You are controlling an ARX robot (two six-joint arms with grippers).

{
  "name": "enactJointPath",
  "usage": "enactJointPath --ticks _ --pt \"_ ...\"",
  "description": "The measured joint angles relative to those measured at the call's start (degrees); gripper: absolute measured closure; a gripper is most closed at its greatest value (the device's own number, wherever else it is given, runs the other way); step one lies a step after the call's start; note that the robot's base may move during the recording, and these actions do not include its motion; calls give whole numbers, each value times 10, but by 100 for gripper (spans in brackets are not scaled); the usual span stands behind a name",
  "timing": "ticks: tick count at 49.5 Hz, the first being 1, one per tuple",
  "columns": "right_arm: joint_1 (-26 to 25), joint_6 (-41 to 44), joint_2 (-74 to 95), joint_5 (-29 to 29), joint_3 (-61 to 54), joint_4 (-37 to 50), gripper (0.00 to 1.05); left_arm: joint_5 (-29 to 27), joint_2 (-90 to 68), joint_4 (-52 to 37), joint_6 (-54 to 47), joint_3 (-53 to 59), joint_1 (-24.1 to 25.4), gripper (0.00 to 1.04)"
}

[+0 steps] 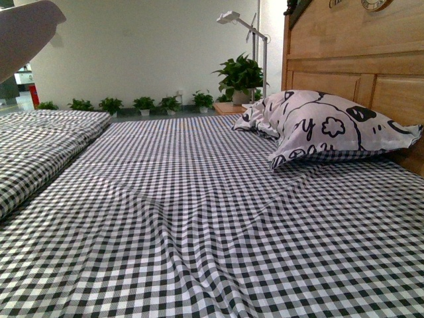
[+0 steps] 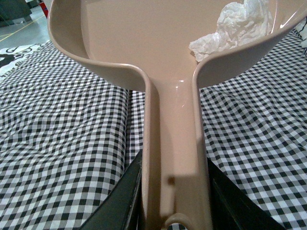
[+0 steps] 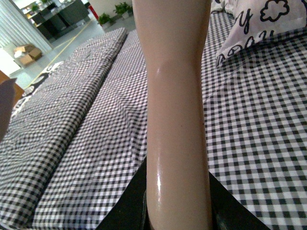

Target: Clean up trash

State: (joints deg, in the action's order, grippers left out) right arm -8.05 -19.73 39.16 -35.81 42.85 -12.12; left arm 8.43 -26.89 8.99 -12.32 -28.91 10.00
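We see the trash [image 2: 240,24], a small crumpled white wad of paper, lying inside the beige dustpan [image 2: 144,33], up against the pan's curved side wall. In the left wrist view the dustpan's long handle [image 2: 175,158] runs down between the 2 dark fingers [image 2: 117,201] of the left gripper [image 2: 175,211], and the jaws are closed narrow on that handle, holding the pan above the bed. The pan's bowl is held over the black-and-white checked sheet [image 2: 62,143], which has soft wrinkles and a fold line running beside the handle. In the right wrist view we see a smooth beige handle [image 3: 176,120] of some tool, but we cannot tell what tool it is, because only the handle shows. It stands up between the dark jaws of the right gripper [image 3: 177,215], which are closed narrow on it. Behind it the checked sheet spreads out, with a folded checked blanket [image 3: 57,120] lying along one side. In the front view the bed fills most of what we see, and neither gripper shows there. A pale curved shape [image 1: 23,33] sits in the top left corner, and we cannot tell for sure what it is. A printed black-and-white pillow [image 1: 324,126] leans near the wooden headboard [image 1: 358,53] on the right. Far back, a row of small green potted plants [image 1: 142,104] stands along the white wall, and 1 bigger plant [image 1: 240,76] sits by a white lamp [image 1: 248,30].
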Motion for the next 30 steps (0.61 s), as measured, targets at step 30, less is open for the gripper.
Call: enactJointPath --ticks 30 --pt "63 -74 -116 82 6 -38 86 -158 71 33 38 0 -161 77"
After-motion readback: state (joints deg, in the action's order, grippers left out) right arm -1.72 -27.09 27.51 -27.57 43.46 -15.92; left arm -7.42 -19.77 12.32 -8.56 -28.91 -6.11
